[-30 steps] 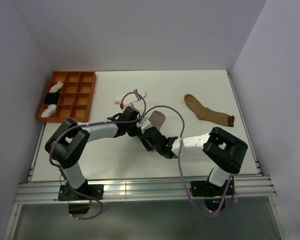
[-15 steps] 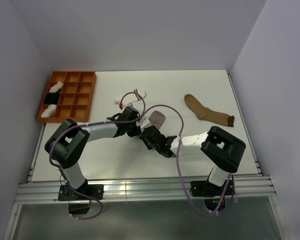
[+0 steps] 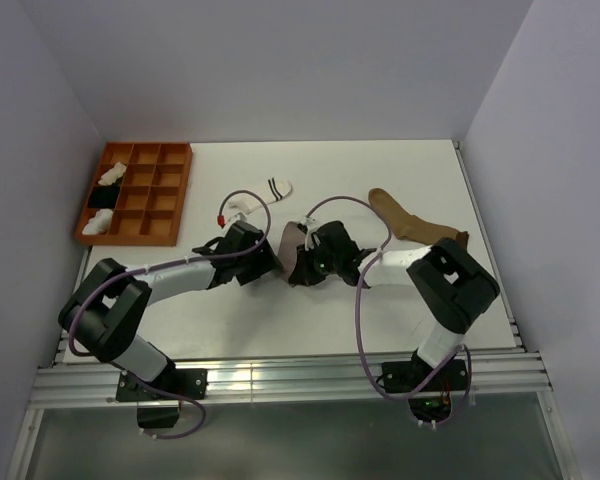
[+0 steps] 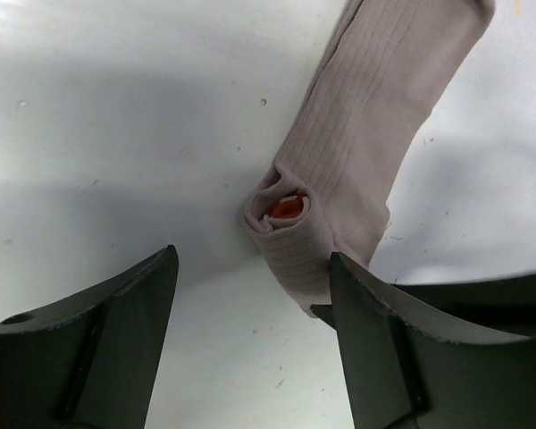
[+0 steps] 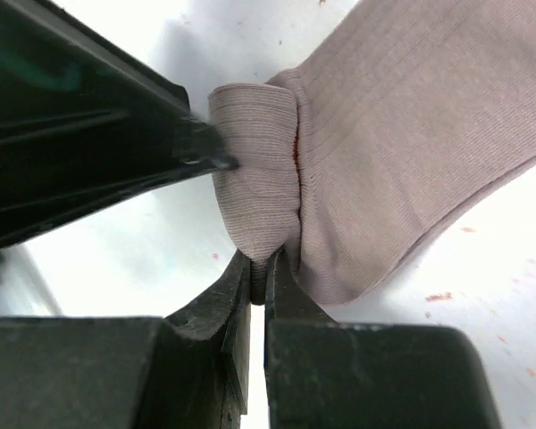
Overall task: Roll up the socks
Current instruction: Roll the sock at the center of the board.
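Observation:
The grey sock [image 3: 292, 240] lies mid-table, its near end rolled into a small bundle [image 4: 284, 217] with red showing inside. My right gripper [image 5: 261, 264] is shut on the bottom of that roll [image 5: 255, 192]; from above it sits at the sock's near end [image 3: 302, 268]. My left gripper [image 4: 253, 268] is open, with bare table between its fingers [image 4: 116, 344] and the roll just ahead of its right fingertip; overhead it stands left of the sock [image 3: 273, 262]. The short white striped sock [image 3: 265, 192] lies behind. The tan-brown sock [image 3: 412, 225] lies to the right.
An orange compartment tray [image 3: 170, 190] stands at the back left with white bundles [image 3: 111, 174] and a black one [image 3: 102, 197] in its left cells. Cables loop over both arms near the grey sock.
My left gripper has let go of the roll, opened and drawn back to the left. My right gripper has shut on the rolled end and turned in place.

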### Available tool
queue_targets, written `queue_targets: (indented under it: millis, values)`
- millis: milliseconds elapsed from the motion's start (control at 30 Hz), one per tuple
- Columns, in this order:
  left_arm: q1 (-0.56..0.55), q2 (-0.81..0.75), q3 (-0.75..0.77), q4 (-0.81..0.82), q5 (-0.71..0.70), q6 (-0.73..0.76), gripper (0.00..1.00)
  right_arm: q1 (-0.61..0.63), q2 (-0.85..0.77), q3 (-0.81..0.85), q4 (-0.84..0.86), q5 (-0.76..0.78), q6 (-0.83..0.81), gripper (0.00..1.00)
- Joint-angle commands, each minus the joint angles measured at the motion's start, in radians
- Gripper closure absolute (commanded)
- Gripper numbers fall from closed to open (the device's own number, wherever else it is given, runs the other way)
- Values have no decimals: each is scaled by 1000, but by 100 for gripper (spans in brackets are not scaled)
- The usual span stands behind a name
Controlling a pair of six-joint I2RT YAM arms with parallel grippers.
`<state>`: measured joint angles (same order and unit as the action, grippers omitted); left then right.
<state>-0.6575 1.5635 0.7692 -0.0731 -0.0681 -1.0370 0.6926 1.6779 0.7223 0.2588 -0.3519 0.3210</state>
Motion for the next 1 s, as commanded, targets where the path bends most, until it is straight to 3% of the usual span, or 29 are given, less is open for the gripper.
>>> queue_targets:
  millis: [0,133,333,667,967]
  values:
    - [6,-68,-42,41,-39,-43,26,-56,74,8,40,-287,137,100]
    - [6,-66,-68,62,-10,-63,29,-125,138,14,132,-446,243,100]
    - [4,-46,-94,114,10,-84,33,-153,216,78,97,-499,303,100]
    - [7,-14,-91,116,-29,-120,37,-165,269,109,45,-512,312,100]
    - [32,44,-90,114,-44,-133,53,-165,272,115,20,-499,299,100]
